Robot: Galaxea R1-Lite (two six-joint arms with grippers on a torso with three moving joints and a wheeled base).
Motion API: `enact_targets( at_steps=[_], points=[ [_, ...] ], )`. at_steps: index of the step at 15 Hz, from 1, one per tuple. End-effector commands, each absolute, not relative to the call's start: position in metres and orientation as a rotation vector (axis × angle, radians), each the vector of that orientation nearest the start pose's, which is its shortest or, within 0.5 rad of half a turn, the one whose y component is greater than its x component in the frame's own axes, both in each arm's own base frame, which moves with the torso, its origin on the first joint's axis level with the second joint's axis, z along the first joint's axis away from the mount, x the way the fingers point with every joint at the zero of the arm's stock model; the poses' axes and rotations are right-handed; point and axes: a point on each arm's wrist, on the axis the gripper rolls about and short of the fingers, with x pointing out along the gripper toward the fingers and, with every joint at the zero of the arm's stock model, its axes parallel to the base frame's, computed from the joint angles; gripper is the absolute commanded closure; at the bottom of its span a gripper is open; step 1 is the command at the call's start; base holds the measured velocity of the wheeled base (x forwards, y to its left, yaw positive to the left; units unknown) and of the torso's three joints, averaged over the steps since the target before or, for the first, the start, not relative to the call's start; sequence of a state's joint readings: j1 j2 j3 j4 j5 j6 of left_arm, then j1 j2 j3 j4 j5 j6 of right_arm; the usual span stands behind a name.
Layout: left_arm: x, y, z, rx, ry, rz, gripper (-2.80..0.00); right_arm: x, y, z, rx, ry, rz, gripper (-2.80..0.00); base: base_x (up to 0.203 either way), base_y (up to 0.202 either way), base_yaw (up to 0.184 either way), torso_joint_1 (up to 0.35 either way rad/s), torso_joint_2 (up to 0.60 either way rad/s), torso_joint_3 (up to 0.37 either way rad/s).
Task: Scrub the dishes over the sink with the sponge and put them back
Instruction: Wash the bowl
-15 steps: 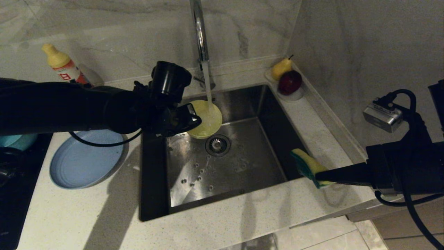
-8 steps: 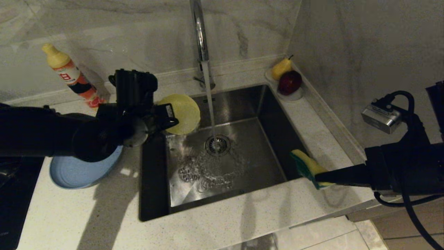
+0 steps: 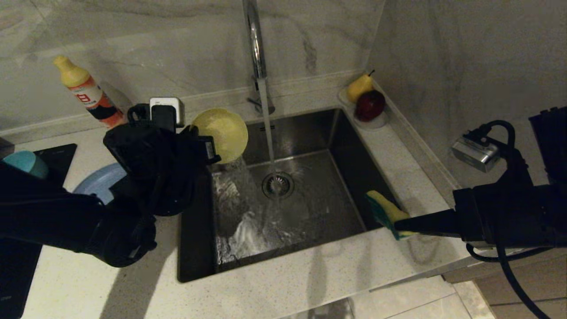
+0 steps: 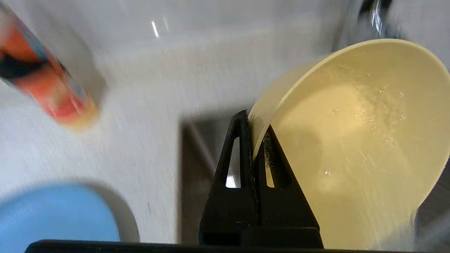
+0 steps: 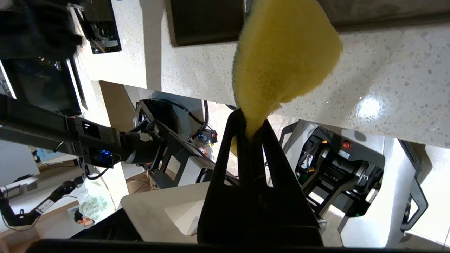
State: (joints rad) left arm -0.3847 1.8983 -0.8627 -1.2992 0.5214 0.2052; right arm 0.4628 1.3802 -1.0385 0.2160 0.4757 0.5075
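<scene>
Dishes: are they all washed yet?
Not yet. The left tool holds the yellow bowl tipped, pouring water into the sink. The right tool holds the sponge. The blue plate waits on the counter and the teal bowl on the cooktop.

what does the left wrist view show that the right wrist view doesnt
Only the left wrist view: the left tool shut on the rim of the tilted yellow bowl, wet inside, plus the blue plate and a red bottle.
Only the right wrist view: the right tool shut on the sponge, and robot hardware below the counter edge.
Both: the pale speckled counter and part of the dark sink.
</scene>
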Motion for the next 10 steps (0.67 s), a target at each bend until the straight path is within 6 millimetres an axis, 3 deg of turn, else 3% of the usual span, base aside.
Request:
enact_targets(
  at_steps=[1,3,10],
  points=[
    [0.3308,-0.1225,0.1756,0.197,-0.290,0.180,0.00,0.1938,0.1080,0.2515,0.463,0.810,0.743,0.00,0.000,0.000,0.000,0.000,0.00,0.000],
    [0.3282,-0.1239,0.1674,0.264,-0.269,0.132,0.00,0.1957,0.1090,0.2516,0.464,0.812,0.742,0.00,0.000,0.000,0.000,0.000,0.00,0.000],
    [0.3239,-0.1240,0.1735,0.269,-0.291,0.099,0.00,0.1935,0.1078,0.2563,0.465,0.782,0.753,0.00,0.000,0.000,0.000,0.000,0.00,0.000]
  ],
)
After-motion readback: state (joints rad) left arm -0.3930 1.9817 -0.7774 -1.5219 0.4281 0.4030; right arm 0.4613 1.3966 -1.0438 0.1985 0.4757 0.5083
